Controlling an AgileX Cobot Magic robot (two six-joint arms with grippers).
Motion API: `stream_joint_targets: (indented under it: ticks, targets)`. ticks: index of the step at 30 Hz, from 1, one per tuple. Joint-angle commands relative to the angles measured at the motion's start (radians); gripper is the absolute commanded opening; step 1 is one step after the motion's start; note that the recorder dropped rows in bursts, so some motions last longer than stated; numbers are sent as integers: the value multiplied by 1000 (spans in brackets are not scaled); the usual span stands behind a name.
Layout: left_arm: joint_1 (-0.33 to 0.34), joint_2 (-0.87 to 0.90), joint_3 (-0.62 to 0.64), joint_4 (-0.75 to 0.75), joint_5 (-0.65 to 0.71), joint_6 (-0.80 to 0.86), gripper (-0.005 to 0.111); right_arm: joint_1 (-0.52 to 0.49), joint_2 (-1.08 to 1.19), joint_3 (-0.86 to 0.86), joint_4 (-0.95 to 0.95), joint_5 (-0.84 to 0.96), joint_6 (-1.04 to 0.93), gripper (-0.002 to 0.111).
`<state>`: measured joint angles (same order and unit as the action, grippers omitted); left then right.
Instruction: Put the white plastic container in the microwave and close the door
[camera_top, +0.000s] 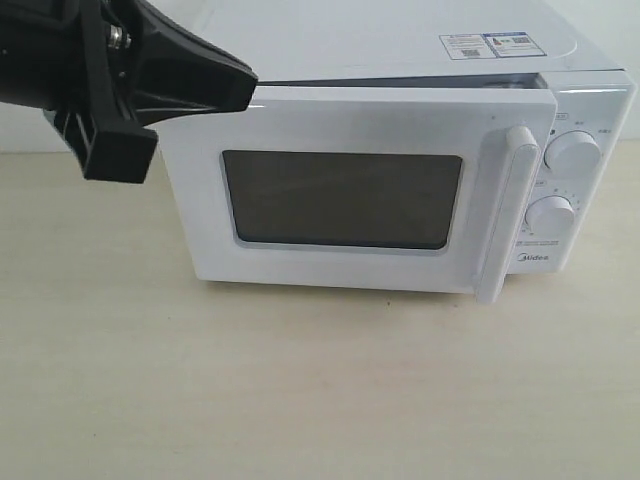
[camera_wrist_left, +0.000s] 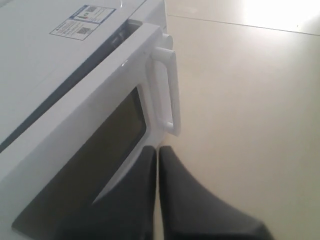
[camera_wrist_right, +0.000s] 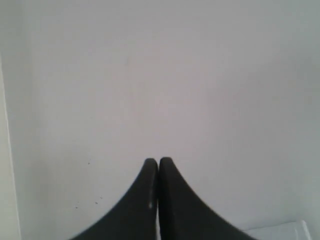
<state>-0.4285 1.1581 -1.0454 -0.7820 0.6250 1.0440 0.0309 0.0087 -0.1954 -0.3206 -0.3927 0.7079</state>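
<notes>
The white microwave (camera_top: 400, 40) stands on the table with its door (camera_top: 340, 120) almost shut. A thin dark gap still shows along the door's top edge (camera_wrist_left: 85, 70), and the handle (camera_top: 505, 210) side stands slightly out from the body. The white plastic container is hidden; nothing shows through the dark window (camera_top: 345, 200). My left gripper (camera_top: 245, 88) is shut and empty, its tip by the door's upper corner on the hinge side; in the left wrist view the left gripper (camera_wrist_left: 158, 149) sits just off the door face below the handle (camera_wrist_left: 167, 90). My right gripper (camera_wrist_right: 158, 161) is shut, facing a plain white surface.
Two round knobs (camera_top: 572, 153) (camera_top: 551, 215) sit right of the door, and a sticker (camera_top: 485, 45) lies on the microwave's top. The beige table (camera_top: 300, 390) spreads in front, with a white wall behind.
</notes>
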Motion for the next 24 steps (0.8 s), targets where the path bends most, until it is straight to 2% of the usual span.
stream_joint_targets:
  ticks: [1, 6, 10, 19, 24]
  targets:
    - [0, -35, 10, -44, -7, -12, 4, -1, 94, -151, -410, 87, 388, 0]
    - [0, -56, 10, -43, 5, -18, 4, -1, 253, -236, -962, 35, 904, 0]
    - [0, -58, 10, -59, 19, -25, 4, -1, 401, -240, -1206, -60, 1105, 0]
    - [0, -58, 12, -74, 62, -25, 4, -1, 642, -240, -1253, -259, 1327, 0]
    - [0, -58, 12, -74, 62, -36, 4, -1, 703, -240, -1178, -253, 1284, 0]
